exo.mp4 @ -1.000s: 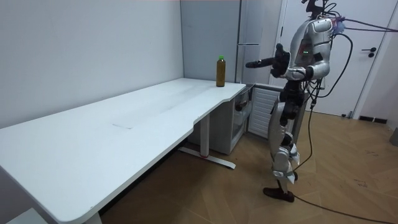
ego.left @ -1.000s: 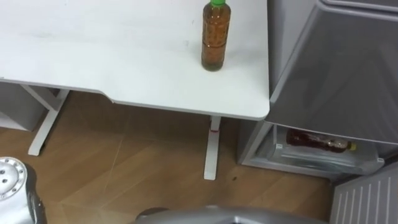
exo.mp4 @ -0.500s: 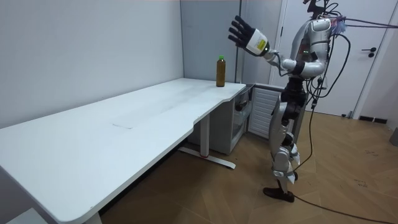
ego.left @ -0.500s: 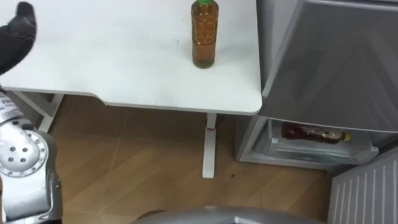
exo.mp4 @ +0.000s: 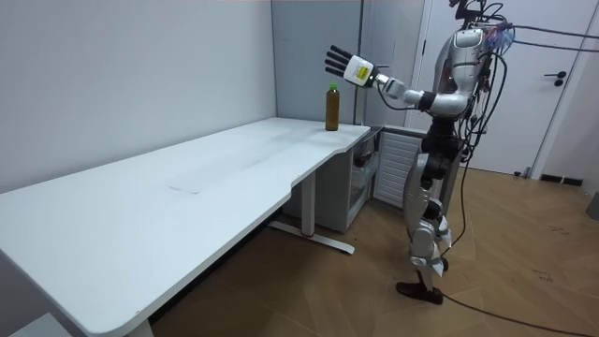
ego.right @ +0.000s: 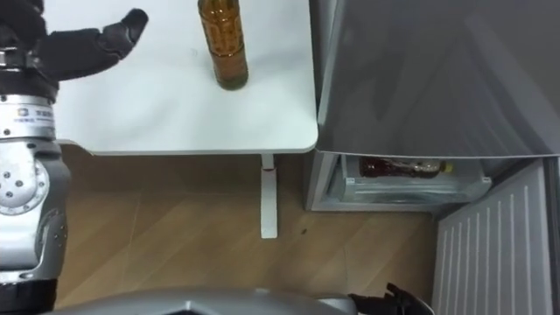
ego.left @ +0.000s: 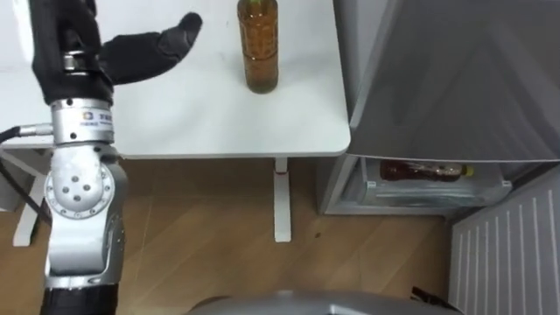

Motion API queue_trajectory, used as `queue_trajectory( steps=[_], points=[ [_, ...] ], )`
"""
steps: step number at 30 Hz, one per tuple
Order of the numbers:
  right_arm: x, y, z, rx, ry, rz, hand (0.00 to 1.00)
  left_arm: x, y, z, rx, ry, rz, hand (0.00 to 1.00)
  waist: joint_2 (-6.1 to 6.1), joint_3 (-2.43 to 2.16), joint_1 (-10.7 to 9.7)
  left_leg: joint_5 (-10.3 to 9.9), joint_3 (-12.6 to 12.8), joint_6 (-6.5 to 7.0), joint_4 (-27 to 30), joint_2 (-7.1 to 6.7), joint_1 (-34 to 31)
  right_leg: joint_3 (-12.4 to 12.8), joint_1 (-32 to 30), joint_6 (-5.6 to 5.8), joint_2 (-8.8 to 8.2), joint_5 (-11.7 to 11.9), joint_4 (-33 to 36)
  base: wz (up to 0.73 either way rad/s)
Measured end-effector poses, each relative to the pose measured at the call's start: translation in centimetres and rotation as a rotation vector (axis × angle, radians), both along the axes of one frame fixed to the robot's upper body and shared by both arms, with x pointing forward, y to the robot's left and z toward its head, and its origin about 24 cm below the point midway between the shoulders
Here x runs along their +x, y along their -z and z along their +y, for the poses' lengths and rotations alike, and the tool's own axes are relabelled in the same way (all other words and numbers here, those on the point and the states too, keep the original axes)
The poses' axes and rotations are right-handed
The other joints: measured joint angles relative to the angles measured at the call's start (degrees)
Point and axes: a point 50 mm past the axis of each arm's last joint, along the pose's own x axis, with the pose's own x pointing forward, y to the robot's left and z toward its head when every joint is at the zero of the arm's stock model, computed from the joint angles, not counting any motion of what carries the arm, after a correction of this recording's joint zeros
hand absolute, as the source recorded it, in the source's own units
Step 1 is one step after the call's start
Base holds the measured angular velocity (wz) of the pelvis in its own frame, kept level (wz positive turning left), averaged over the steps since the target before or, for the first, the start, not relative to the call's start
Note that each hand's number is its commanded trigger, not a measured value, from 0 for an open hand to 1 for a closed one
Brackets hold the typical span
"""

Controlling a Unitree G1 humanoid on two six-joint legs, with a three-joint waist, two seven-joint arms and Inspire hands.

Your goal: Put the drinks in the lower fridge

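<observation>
Drinks half done: stowed bottle [ego.left: 418, 170] lies in lower fridge [ego.left: 455, 191]; my left hand [ego.left: 79, 44], fingers spread wide, hovers left of standing bottle [ego.left: 259, 48].

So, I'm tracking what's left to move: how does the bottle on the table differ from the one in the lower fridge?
The bottle on the table stands upright; the bottle in the lower fridge lies on its side. The table one has a green cap, the fridge one a yellowish cap. The table one holds amber-brown drink, the fridge one dark red.
</observation>
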Motion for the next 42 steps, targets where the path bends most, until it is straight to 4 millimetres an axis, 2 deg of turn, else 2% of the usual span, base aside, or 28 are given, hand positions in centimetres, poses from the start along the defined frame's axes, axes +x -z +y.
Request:
queue_trajectory(
  steps=[5,7,12,14,20,23,27,29,30,33,36,40,42],
  points=[
    [-0.2,0.0,0.1,0.003,0.0,-0.001,0.0,0.3,0.6,-0.2,0.011,0.06,0.065,0.0,-0.11,-0.21,-1.23,0.0,0.5,0.0,-0.08,0.08,-0.01,0.7,-0.7,-0.01,0.02,0.01,0.15,-0.06],
    [-0.2,0.0,0.1,0.004,0.003,0.0,0.0,0.5,0.7,-0.4,0.018,0.08,0.075,0.0,-0.08,-0.61,-1.4,-0.01,1.07,0.0,-0.06,0.22,0.08,1.4,-0.75,-0.06,0.12,0.04,0.15,-0.11],
    [-0.5,0.0,0.1,0.006,0.003,0.022,0.0,1.4,0.9,-0.5,0.019,0.103,0.11,0.0,-0.01,-0.75,-2.16,-0.01,1.78,-0.01,0.11,0.48,0.31,2.3,-0.86,-0.18,0.37,0.12,0.34,-0.07],
    [-0.2,0.0,0.0,-0.003,0.003,0.015,0.0,2.1,1.3,-0.5,-0.004,0.106,0.136,0.0,0.27,-0.88,-2.19,-0.02,2.41,-0.03,-0.1,0.76,0.76,3.26,-0.77,-0.29,0.62,0.21,0.62,-0.15],
    [-0.2,0.0,-0.1,-0.023,0.014,0.028,0.0,2.3,2.5,-0.2,-0.028,0.099,0.199,0.0,1.19,-1.04,-3.43,-0.03,3.47,-0.02,-0.62,0.93,1.07,4.2,-1.58,-0.4,0.7,0.27,1.27,-0.11],
    [-0.5,0.0,-0.3,-0.03,0.025,0.043,0.0,2.4,3.1,0.0,-0.041,0.093,0.23,0.0,1.51,-0.93,-4.44,-0.02,3.87,-0.02,-0.86,0.96,1.03,5.02,-1.68,-0.4,0.72,0.3,1.59,-0.07],
    [-0.7,0.0,-0.3,-0.025,0.031,0.063,0.0,2.5,3.4,0.1,-0.081,0.097,0.251,0.0,1.78,-0.84,-4.68,-0.01,4.68,-0.01,-1.54,1.1,1.06,5.82,-2.59,-0.4,0.81,0.3,2.12,-0.11],
    [-1.1,0.0,-0.4,-0.027,0.035,0.081,0.0,2.8,3.6,0.2,-0.117,0.101,0.261,0.0,1.85,-0.39,-4.64,0.0,5.26,-0.01,-1.59,1.12,1.84,6.46,-2.53,-0.4,0.83,0.3,2.09,-0.17],
    [-1.2,0.0,-0.4,-0.029,0.037,0.087,0.0,2.9,3.8,0.3,-0.124,0.1,0.269,0.0,1.89,-0.36,-4.66,0.0,5.42,-0.01,-1.64,1.14,1.93,6.55,-2.5,-0.4,0.83,0.3,2.09,-0.13],
    [-1.6,0.1,-0.4,-0.042,0.04,0.113,0.0,3.3,4.7,0.5,-0.156,0.097,0.314,0.0,1.96,-0.32,-4.91,0.0,5.85,-0.01,-1.65,1.15,2.03,6.97,-2.61,-0.4,0.83,0.3,2.07,-0.08],
    [-2.0,0.1,-0.4,-0.046,0.025,0.137,0.0,3.7,6.1,0.8,-0.195,0.087,0.372,0.0,1.55,-0.08,-4.82,0.0,6.44,-0.02,-1.85,1.24,2.86,7.79,-2.27,-0.4,0.95,0.3,2.08,-0.1],
    [-1.4,0.1,-0.3,-0.041,0.018,0.124,0.0,3.5,8.6,1.1,-0.246,0.065,0.472,0.0,1.29,-0.03,-5.13,0.0,6.63,-0.02,-2.01,1.24,2.95,8.06,-2.49,-0.4,0.98,0.3,2.11,-0.04],
    [-1.4,0.1,-0.2,-0.033,0.016,0.12,0.0,3.5,9.0,1.2,-0.263,0.059,0.489,0.0,0.88,0.01,-5.26,0.0,6.63,-0.02,-2.0,1.26,2.89,8.06,-2.53,-0.4,1.0,0.3,2.12,0.0]
  ],
)
